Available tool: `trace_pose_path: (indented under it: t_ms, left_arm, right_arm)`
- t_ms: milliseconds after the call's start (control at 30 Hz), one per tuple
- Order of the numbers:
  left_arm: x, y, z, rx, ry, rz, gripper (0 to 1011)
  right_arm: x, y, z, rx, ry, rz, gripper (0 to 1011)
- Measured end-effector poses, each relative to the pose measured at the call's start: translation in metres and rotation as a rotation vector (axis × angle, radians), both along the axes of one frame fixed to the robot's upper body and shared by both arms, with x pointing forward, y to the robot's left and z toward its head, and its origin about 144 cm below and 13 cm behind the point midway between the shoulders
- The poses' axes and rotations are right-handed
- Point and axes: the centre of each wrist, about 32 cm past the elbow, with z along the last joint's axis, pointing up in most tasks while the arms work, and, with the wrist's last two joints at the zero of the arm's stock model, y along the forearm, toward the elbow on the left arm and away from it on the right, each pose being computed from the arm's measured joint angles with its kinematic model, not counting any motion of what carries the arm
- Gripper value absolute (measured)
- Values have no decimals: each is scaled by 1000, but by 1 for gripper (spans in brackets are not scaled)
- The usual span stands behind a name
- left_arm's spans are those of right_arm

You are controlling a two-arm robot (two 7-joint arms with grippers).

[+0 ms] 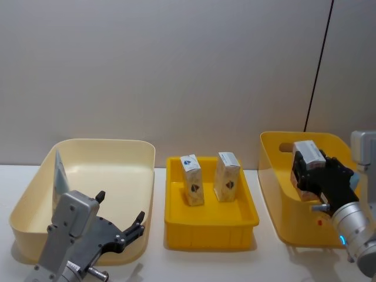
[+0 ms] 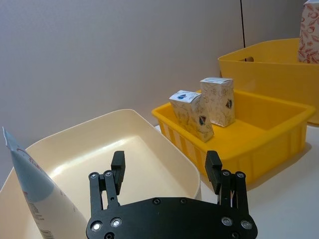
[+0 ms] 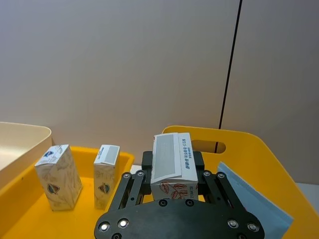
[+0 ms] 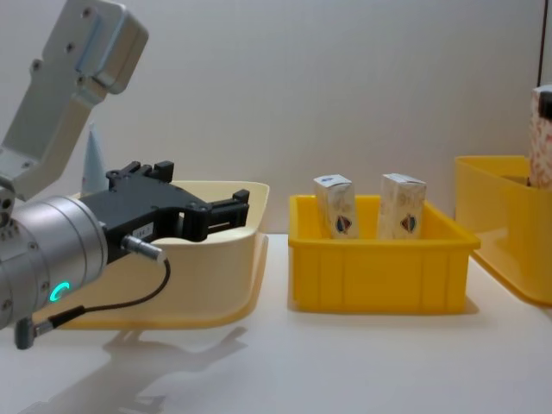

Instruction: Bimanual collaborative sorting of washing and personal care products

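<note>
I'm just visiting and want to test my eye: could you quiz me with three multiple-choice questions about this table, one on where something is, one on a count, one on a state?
1. Where does the light-blue tube stand?
A. cream bin
B. middle tray
C. on the table

2. How many cartons stand in the middle yellow tray?
A. one
B. two
C. four

3. What is the right gripper doing?
A. hanging open
B. holding a carton
C. holding a tube

Answers: 1 A, the tube leans in the cream bin. 2 B, two stand upright there. 3 B, its jaws clamp a white carton over the right yellow bin.

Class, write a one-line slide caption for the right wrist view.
Right gripper holds a white carton above the yellow bin; two cartons stand in the tray.
</note>
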Motion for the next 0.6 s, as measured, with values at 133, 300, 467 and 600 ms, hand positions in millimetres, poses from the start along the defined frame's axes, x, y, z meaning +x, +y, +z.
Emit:
trace_pose_path:
  t_ms: [133, 300, 467, 600]
  left_arm:
    - [0, 0, 0, 0, 0, 0, 1003]
    - [0, 0, 0, 0, 0, 0, 1003]
    - [0, 0, 0, 0, 0, 0, 1003]
    - [0, 0, 0, 0, 0, 0, 1003]
  right_arm:
    - [0, 1, -2, 0, 15, -3, 450]
    - [0, 3, -4, 0, 29, -5, 505]
    - [1, 4, -6, 0, 38, -7, 653]
    - [1, 4, -7, 0, 44, -8, 778]
